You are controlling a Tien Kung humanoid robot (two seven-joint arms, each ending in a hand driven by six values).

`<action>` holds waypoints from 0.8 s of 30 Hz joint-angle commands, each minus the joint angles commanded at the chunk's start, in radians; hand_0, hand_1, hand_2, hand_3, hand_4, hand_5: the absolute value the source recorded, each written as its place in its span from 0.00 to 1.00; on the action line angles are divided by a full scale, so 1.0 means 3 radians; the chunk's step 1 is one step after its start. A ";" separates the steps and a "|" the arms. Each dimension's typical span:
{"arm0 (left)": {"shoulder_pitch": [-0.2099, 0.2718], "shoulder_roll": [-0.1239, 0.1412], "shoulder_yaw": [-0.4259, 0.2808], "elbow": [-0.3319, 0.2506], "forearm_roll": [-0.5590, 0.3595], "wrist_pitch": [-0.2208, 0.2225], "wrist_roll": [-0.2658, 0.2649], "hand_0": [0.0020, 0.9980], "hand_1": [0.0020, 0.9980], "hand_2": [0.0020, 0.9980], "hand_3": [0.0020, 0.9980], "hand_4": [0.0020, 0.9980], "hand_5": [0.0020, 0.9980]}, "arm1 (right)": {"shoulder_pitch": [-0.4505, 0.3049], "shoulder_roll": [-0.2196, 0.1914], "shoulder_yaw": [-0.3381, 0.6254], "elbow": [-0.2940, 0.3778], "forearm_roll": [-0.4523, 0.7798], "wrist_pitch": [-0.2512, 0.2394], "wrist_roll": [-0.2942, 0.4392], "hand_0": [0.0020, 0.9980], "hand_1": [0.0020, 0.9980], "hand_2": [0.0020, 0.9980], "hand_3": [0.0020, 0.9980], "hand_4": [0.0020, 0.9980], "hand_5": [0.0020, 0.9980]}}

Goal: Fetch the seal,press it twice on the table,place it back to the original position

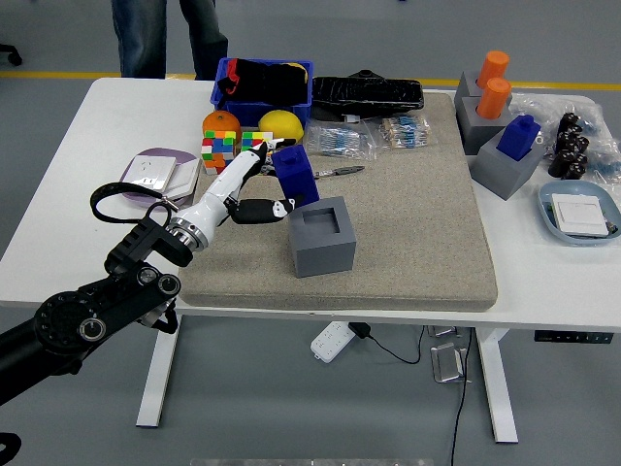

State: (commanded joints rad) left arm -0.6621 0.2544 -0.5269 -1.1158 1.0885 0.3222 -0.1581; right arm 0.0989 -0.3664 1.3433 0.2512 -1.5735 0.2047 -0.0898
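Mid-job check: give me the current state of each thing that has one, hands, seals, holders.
left hand: shut on the blue seal, raised over the mat
blue seal: held, tilted, just left of and above the gray holder
gray holder: socket empty, on the mat
second blue seal: seated in its gray block
orange seals: seated in their gray blocks
blue bin: filled with dark items
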 joint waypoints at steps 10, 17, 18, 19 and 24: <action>-0.0084 -0.0025 0.0222 0.0029 -0.0025 -0.0056 0.0035 0.89 0.54 0.46 0.91 0.58 0.00 | -0.0004 0.0000 0.0007 -0.0003 -0.0007 0.0001 -0.0001 0.80 0.71 0.71 0.67 0.77 0.56; -0.0125 -0.0089 0.0311 0.0089 -0.0095 -0.0040 0.0009 0.89 0.54 0.46 0.91 0.58 0.00 | 0.0000 0.0000 0.0016 -0.0004 -0.0009 0.0001 -0.0001 0.80 0.71 0.71 0.67 0.77 0.56; -0.0131 -0.0102 0.0318 0.0099 -0.0107 -0.0037 0.0005 0.89 0.54 0.46 0.91 0.58 0.00 | 0.0001 -0.0001 0.0018 -0.0004 -0.0009 0.0000 -0.0001 0.80 0.71 0.71 0.66 0.77 0.56; -0.0137 -0.0114 0.0321 0.0108 -0.0114 -0.0034 0.0001 0.89 0.54 0.46 0.91 0.58 0.00 | 0.0002 -0.0002 0.0018 -0.0004 -0.0008 0.0000 0.0000 0.80 0.71 0.71 0.66 0.77 0.56; -0.0165 -0.0158 0.0341 0.0162 -0.0127 -0.0010 -0.0014 0.89 0.54 0.46 0.91 0.58 0.00 | 0.0010 -0.0003 0.0003 0.0000 0.0001 0.0002 0.0001 0.80 0.71 0.71 0.66 0.77 0.56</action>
State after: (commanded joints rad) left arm -0.7115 0.2069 -0.4245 -1.0671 1.0505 0.3191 -0.1622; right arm 0.1020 -0.3674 1.3442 0.2511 -1.5733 0.2054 -0.0896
